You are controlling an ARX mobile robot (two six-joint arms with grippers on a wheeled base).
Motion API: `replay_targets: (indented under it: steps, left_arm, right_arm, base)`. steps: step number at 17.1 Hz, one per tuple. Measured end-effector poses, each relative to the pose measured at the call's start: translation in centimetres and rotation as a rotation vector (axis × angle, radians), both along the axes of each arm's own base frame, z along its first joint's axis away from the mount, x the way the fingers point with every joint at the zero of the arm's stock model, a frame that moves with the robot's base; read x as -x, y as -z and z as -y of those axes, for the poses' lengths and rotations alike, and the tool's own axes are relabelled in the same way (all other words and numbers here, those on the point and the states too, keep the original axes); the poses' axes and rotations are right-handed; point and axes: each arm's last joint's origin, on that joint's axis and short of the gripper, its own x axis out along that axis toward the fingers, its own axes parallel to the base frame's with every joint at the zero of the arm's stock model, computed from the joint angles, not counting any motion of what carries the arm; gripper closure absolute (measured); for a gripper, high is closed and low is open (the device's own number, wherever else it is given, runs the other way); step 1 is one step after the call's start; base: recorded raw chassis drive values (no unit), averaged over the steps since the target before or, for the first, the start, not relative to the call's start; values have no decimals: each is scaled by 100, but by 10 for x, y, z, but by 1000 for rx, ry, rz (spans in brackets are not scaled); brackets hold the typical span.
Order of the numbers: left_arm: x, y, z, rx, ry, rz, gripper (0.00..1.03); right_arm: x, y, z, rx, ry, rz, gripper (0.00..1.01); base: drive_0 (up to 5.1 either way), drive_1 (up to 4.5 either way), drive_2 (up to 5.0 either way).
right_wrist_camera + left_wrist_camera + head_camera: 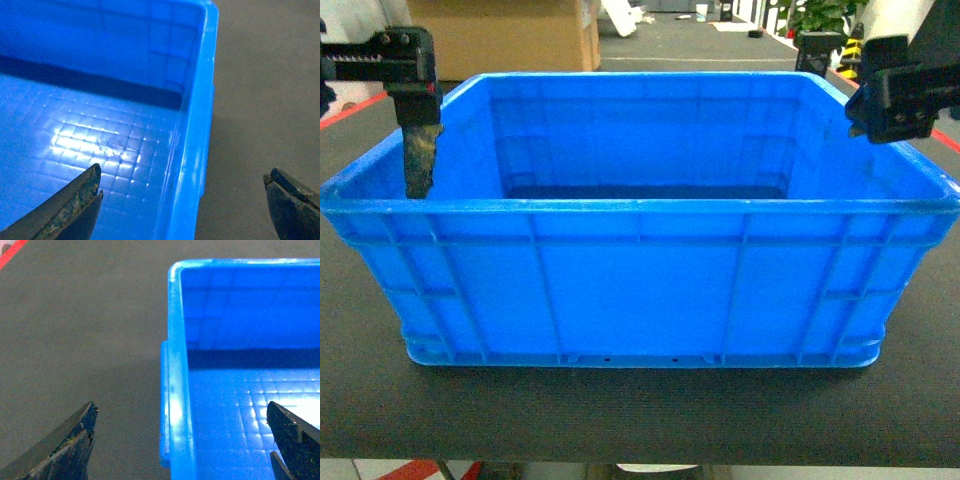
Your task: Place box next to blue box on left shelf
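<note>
The box (pixel 640 280) is an open-topped, empty blue plastic crate standing on a black mat (pixel 640 420) right in front of me. My left gripper (pixel 181 410) is open and straddles the crate's left wall (pixel 175 365), one finger outside over the mat, one inside. It shows at the middle of the crate's left wall in the head view, left gripper (pixel 420 140). My right gripper (pixel 182 172) is open too, astride the right wall (pixel 197 125), and appears as the right gripper (pixel 895 100) at the middle of that wall. The left shelf and the blue box on it are out of view.
A large cardboard carton (pixel 510 35) stands behind the crate at the back left. A potted plant (pixel 820 15) and dark equipment are at the back right. Red stripes (pixel 350 108) border the mat on both sides.
</note>
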Motion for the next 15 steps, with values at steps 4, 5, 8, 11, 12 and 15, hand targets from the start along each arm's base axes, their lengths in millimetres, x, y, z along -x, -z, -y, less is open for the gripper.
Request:
replay_targets:
  steps: [4,5,8,11,12,15]
  left_arm:
    - [-15,20,-3,40,-14,-79,5]
    - [-16,22,-3,47,-8,-90,5]
    - [-20,28,1,55,4,-151,5]
    - [-24,30,2,56,0,-174,20]
    - [-24,30,2,54,-1,-186,31]
    - [-26,30,1,49,-13,-191,62]
  right_arm:
    - [-21,18,-3,-62,27,-112,3]
    - [-22,20,-4,-67,28,-118,3]
    - [-26,26,-6,-60,45,-135,3]
    - [-27,30,-6,-59,46,-154,15]
    - [-27,30,-6,-58,46,-154,24]
    - [-27,29,-6,-59,44,-163,55]
  base:
    - [0,0,0]
    - [0,0,0]
    - [0,0,0]
    - [0,0,0]
    - [0,0,0]
    - [0,0,0]
